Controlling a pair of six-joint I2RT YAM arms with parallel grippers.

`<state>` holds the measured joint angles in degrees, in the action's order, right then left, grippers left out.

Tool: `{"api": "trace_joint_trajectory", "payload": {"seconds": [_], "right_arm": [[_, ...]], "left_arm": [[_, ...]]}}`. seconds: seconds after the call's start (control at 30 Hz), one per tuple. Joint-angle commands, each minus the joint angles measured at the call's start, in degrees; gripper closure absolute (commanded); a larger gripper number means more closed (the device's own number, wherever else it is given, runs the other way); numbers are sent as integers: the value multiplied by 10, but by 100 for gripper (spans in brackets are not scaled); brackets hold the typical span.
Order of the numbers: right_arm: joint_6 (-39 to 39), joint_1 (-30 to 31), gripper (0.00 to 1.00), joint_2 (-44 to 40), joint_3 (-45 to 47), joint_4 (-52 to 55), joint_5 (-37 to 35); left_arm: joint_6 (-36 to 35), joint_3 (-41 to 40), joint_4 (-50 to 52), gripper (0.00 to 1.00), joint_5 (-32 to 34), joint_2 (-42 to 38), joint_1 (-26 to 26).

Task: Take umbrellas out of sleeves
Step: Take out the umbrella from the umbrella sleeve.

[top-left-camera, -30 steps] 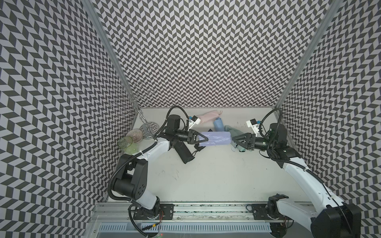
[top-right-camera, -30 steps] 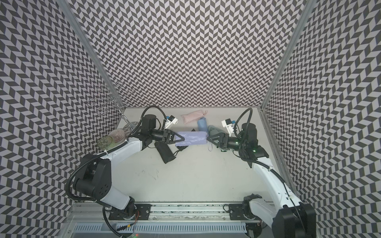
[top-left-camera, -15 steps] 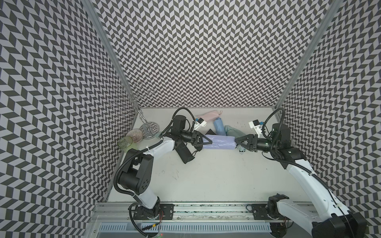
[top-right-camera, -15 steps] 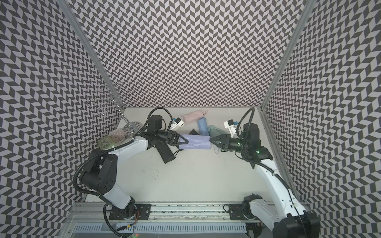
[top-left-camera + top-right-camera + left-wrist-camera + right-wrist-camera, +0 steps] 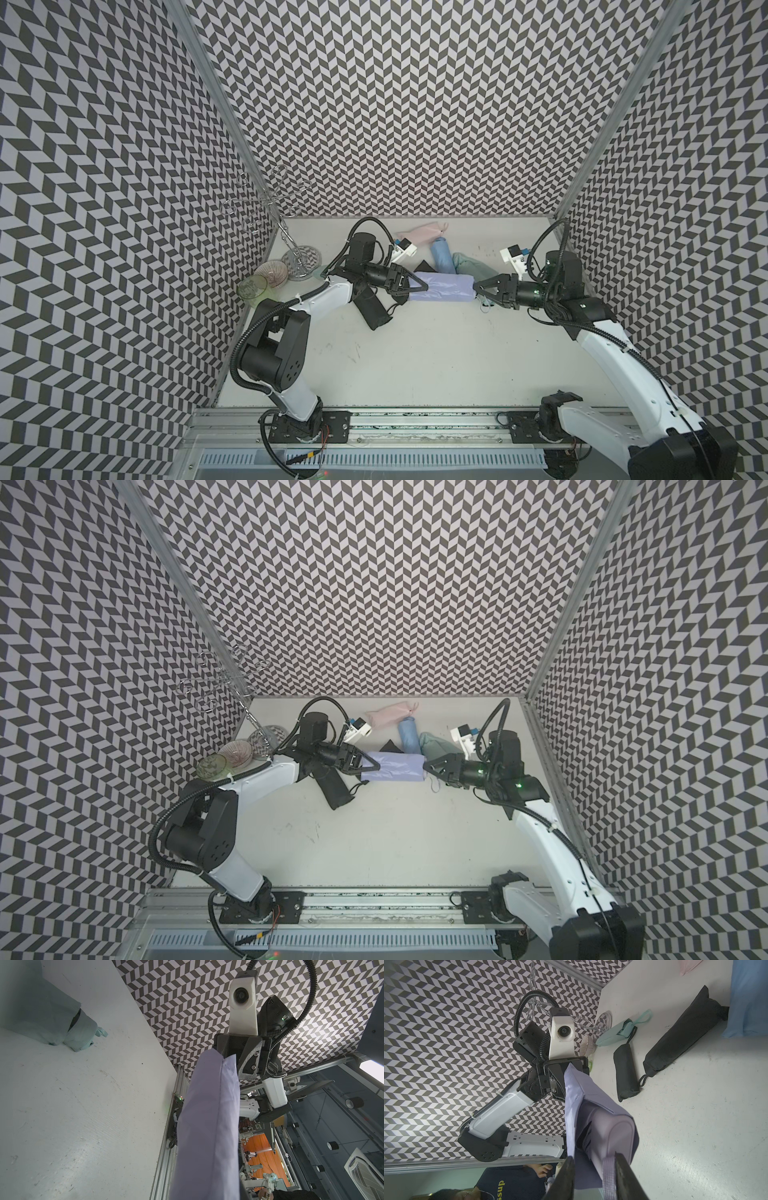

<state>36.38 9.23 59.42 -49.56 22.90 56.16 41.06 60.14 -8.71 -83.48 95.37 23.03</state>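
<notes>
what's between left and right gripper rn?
The lavender umbrella, in its sleeve, spans the whole gap. The left gripper grips one end, the right gripper the wrist-loop end. Shows in both top views.

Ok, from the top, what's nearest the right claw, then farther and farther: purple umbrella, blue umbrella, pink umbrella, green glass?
From the right claw, in a top view:
1. The purple umbrella: its end is in the claw.
2. The blue umbrella: just behind, toward the back.
3. The pink umbrella: by the back wall.
4. The green glass: far over at the left wall.
</notes>
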Motion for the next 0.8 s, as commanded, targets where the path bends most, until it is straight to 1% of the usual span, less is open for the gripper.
{"api": "trace_joint_trajectory", "payload": {"seconds": [0.0,0.07,0.17,0.23,0.5,0.77], "right_arm": [[-9,0,71,5,-4,-14,6],[-8,0,71,6,0,-12,6],[-16,-1,67,5,5,-4,1],[-21,0,67,4,7,1,-1],[-26,-1,71,-1,16,7,5],[-17,-1,73,-2,13,-17,25]], "left_arm": [[-3,26,-17,100,-25,0,4],[-3,27,-17,100,-25,-2,3],[-3,25,-16,100,-24,-4,1],[-3,23,-16,100,-24,-8,-1],[-1,20,-17,100,-21,-15,-4],[-1,15,-16,100,-21,-18,3]]}}
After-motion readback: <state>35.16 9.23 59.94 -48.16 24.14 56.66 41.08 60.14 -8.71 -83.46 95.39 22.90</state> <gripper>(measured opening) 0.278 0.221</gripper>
